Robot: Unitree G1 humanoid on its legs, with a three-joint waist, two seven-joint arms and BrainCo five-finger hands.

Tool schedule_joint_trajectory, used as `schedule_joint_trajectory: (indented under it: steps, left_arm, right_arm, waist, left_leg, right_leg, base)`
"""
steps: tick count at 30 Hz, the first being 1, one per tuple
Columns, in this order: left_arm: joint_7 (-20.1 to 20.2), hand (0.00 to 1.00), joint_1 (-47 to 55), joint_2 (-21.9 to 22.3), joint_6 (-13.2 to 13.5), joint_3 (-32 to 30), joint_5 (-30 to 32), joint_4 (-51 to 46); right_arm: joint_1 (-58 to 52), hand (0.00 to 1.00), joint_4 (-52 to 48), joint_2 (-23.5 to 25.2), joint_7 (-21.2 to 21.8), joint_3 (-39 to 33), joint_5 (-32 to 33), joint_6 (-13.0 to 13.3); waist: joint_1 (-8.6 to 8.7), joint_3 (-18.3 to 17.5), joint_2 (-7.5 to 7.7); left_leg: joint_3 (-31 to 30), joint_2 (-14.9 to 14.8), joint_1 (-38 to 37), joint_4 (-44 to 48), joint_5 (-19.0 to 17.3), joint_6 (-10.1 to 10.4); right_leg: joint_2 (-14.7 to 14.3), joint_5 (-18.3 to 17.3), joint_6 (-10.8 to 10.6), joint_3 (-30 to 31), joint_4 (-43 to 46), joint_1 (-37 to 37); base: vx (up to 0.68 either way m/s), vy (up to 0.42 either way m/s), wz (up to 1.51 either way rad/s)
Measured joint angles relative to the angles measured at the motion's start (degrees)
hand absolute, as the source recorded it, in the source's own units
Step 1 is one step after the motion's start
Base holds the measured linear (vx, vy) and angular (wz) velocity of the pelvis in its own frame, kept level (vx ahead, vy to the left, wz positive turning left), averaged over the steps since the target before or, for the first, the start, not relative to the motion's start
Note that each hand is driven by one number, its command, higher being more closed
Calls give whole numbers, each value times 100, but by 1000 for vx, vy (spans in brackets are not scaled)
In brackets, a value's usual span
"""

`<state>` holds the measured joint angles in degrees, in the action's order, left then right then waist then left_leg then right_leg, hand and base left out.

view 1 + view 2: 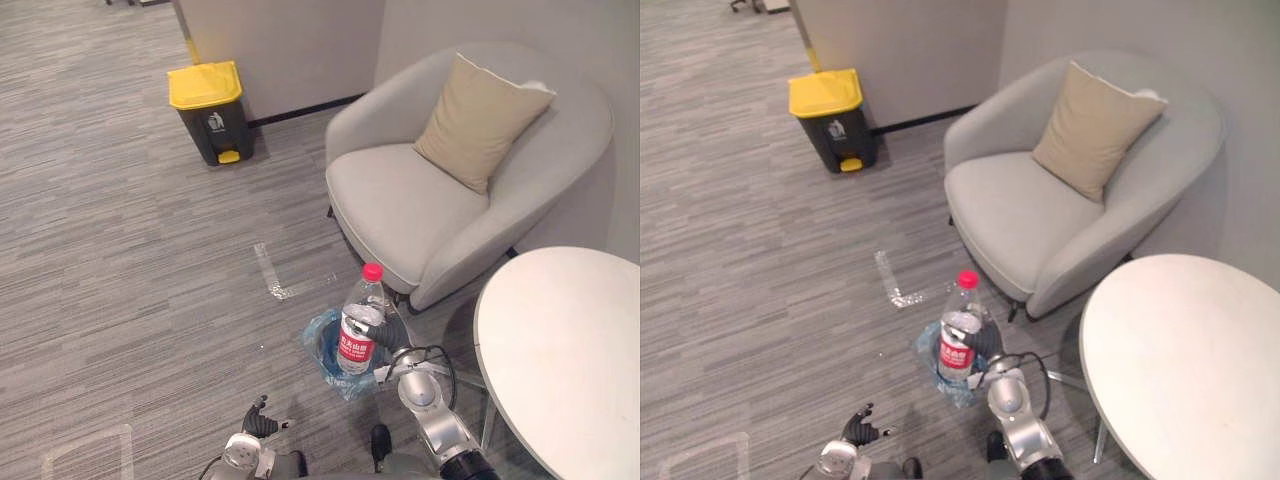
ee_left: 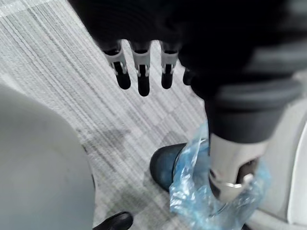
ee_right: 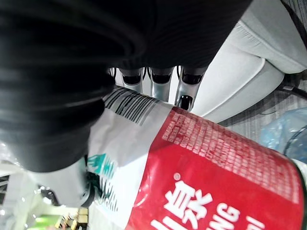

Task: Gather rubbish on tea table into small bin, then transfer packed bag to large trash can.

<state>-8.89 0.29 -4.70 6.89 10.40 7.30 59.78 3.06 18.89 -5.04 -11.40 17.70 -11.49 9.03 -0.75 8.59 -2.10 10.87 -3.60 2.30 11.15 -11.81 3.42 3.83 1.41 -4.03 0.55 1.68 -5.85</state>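
Note:
My right hand [image 1: 390, 335] is shut on a clear plastic bottle [image 1: 360, 322] with a red cap and a red and white label [image 3: 211, 182]. The bottle stands upright just above the small dark bin [image 1: 338, 352], which is lined with a blue plastic bag [image 2: 192, 191] and sits on the carpet beside the white round tea table [image 1: 570, 350]. My left hand [image 1: 258, 422] hangs low near the floor left of the bin, with its fingers [image 2: 139, 76] relaxed and empty. The large grey trash can [image 1: 210, 110] with a yellow lid stands far off by the wall.
A grey armchair [image 1: 450, 200] with a beige cushion [image 1: 480, 120] stands right behind the small bin. A strip of tape [image 1: 270, 275] marks the carpet between the bin and the large can. Open carpet stretches to the left.

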Motion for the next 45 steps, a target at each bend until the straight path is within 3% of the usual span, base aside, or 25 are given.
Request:
schedule_joint_trajectory:
  steps: [6, 7, 9, 12, 14, 16, 18, 22, 29, 30, 41, 45]
  left_arm:
    - [-213, 0, -759, -54, 26, -73, -421, -119]
    - [-306, 0, -1162, -25, 34, -438, -724, -241]
    - [-382, 0, -1309, 75, 41, -681, -869, -448]
    - [-455, 0, -1516, 144, 125, -865, -919, -585]
    - [-576, 0, -1862, 149, 143, -1003, -1114, -1043]
    - [-634, 0, -2043, 146, 142, -915, -1199, -1652]
    - [-679, 0, -1727, 159, 160, -622, -1203, -2926]
    - [-603, 0, -738, 162, 359, -480, -1198, -4768]
    - [-421, 0, -474, 200, 402, -470, -1202, -5247]
    - [-420, 0, -448, 223, 408, -474, -1203, -5322]
    - [-298, 0, -375, 284, 442, -419, -1205, -5468]
    - [-299, 0, -373, 326, 439, -371, -1202, -5469]
  right_arm:
    - [1604, 100, 931, -310, -244, 173, -217, -48]
    - [2214, 100, 1174, -539, -416, 116, -220, -106]
    - [2392, 100, 1109, -534, -525, 24, -216, -194]
    - [2651, 100, 1107, -589, -553, -77, -213, -198]
    - [3211, 100, 791, -724, -711, -229, -183, -197]
    - [3562, 100, 755, -850, -808, -399, -146, -238]
    - [3760, 100, 781, -1031, -885, -546, -110, -352]
    - [3900, 100, 780, -1338, -1003, -674, -56, -360]
    - [4262, 100, 1084, -1504, -993, -689, 136, -348]
    - [4275, 0, 1142, -1505, -992, -690, 136, -349]
    - [4298, 0, 1357, -1511, -1002, -855, 94, -353]
    - [4047, 0, 1056, -1415, -1121, -854, -256, -365]
  waist:
    - [-36, 937, 18]
    - [-149, 1299, -17]
    - [-222, 1348, -6]
    - [-268, 1572, 14]
    - [-250, 1574, 5]
    - [-257, 1614, -1]
    - [-357, 1824, -6]
    - [-545, 1816, -8]
    - [-624, 1810, -21]
    - [-630, 1805, -19]
    - [-649, 1773, -18]
    - [-646, 1770, -15]
  left_leg:
    - [-73, -87, 1559, 981, -4, -8]
    - [-206, -157, 2508, 1506, -66, -91]
    - [-225, -214, 3033, 1837, -112, -114]
    - [-219, -222, 3231, 1935, -196, -111]
    - [-363, -303, 4333, 2348, -183, -107]
    - [-373, -333, 4897, 2364, -19, -91]
    - [-477, -314, 5105, 2445, 158, -85]
    - [-576, -245, 5411, 2512, 162, -73]
    - [-747, -72, 5827, 2319, 320, -3]
    - [-746, -71, 5841, 2313, 321, -2]
    - [-787, -73, 5973, 2185, 435, 57]
    - [-798, -83, 5972, 2157, 450, 59]
  right_leg:
    - [-16, 29, 47, 20, 906, -1480]
    - [-10, 33, 55, -33, 1375, -2349]
    - [-6, 38, 63, -41, 1640, -2835]
    - [14, 1, 90, -44, 1711, -3014]
    - [13, 51, 113, -208, 1954, -3969]
    - [78, 117, 100, -356, 2045, -4477]
    - [155, 69, 206, -512, 2328, -4684]
    - [288, -198, 281, -643, 2753, -5068]
    - [494, -387, 332, -834, 3017, -5546]
    - [505, -400, 343, -846, 3031, -5568]
    - [526, -449, 395, -937, 3089, -5740]
    - [523, -451, 399, -959, 3092, -5740]
  base:
    - [-228, -45, 8]
    - [-433, -46, 25]
    - [-268, -23, 12]
    - [-140, -8, -2]
    - [-185, -15, 18]
    - [-81, -19, 44]
    - [-20, -28, 45]
    - [39, -7, 29]
    - [56, 1, 25]
    - [71, 8, 8]
    - [44, 3, 5]
    - [8, 0, 2]
